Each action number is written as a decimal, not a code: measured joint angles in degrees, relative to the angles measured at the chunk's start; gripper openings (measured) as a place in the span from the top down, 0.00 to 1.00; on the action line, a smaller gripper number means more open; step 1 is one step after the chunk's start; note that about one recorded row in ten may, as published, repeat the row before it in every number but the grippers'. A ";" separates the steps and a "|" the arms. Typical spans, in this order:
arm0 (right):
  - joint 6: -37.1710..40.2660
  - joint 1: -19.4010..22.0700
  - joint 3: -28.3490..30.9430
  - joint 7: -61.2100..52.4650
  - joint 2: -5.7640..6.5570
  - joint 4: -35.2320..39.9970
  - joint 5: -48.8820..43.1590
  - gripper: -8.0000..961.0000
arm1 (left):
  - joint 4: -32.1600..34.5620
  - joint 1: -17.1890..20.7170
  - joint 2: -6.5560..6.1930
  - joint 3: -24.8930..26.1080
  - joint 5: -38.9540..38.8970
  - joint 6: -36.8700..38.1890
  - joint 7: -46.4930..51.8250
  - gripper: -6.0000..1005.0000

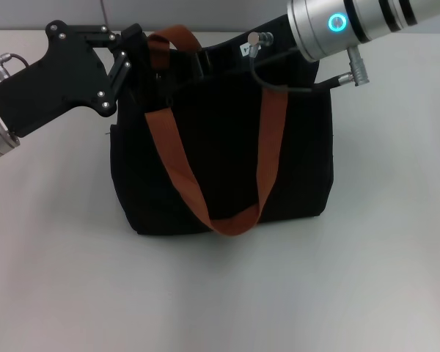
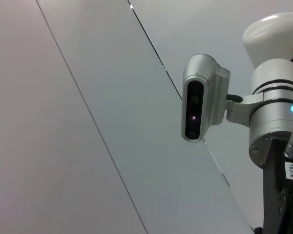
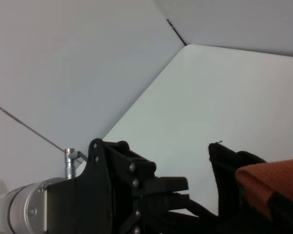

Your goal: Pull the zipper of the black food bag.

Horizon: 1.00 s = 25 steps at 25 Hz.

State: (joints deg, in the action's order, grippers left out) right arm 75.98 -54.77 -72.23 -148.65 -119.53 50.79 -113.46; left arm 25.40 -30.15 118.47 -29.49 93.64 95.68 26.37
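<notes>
The black food bag (image 1: 220,161) stands upright in the middle of the white table, its rust-orange strap handles (image 1: 177,169) hanging down its front. My left gripper (image 1: 136,55) is at the bag's top left corner, its fingers close together on the fabric edge. It also shows in the right wrist view (image 3: 183,191), beside the bag's corner (image 3: 224,161) and an orange strap (image 3: 271,178). My right gripper (image 1: 209,60) reaches in from the upper right over the bag's top edge, black against the black fabric. The zipper is hidden.
The white table (image 1: 220,293) runs all around the bag, with bare surface in front and on both sides. A black cable (image 1: 279,84) loops from my right wrist (image 1: 337,26) over the bag's top. The left wrist view shows only my right wrist, its camera (image 2: 200,97) and wall.
</notes>
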 joint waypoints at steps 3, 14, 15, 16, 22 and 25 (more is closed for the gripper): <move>-0.11 -0.01 -0.53 0.13 0.00 0.20 0.18 0.78 | 0.00 0.04 0.00 0.07 -0.02 0.19 0.00 0.96; 0.46 0.04 -0.29 0.21 0.11 1.23 0.00 0.99 | 0.00 0.09 0.00 0.14 -0.06 0.23 0.00 0.96; 0.50 0.06 -0.26 0.21 0.13 1.35 -0.06 0.99 | 0.00 0.07 0.00 0.15 -0.06 0.19 0.00 0.96; 0.50 0.11 -0.26 0.21 0.14 1.54 -0.15 0.99 | 0.00 0.06 0.00 0.14 -0.06 0.17 0.00 0.96; 0.41 -0.17 -0.51 0.05 0.23 1.40 -0.79 0.99 | 0.00 0.04 0.06 0.14 -0.22 -0.04 0.00 0.96; 0.46 -0.70 -0.58 -1.01 0.26 1.81 -2.85 0.99 | -0.05 0.03 0.09 0.14 -0.40 -0.11 -0.02 0.96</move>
State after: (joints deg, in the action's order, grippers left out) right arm 76.44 -55.47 -72.81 -149.65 -119.27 52.60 -116.32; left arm 25.35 -30.12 118.56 -29.36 93.24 95.57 26.34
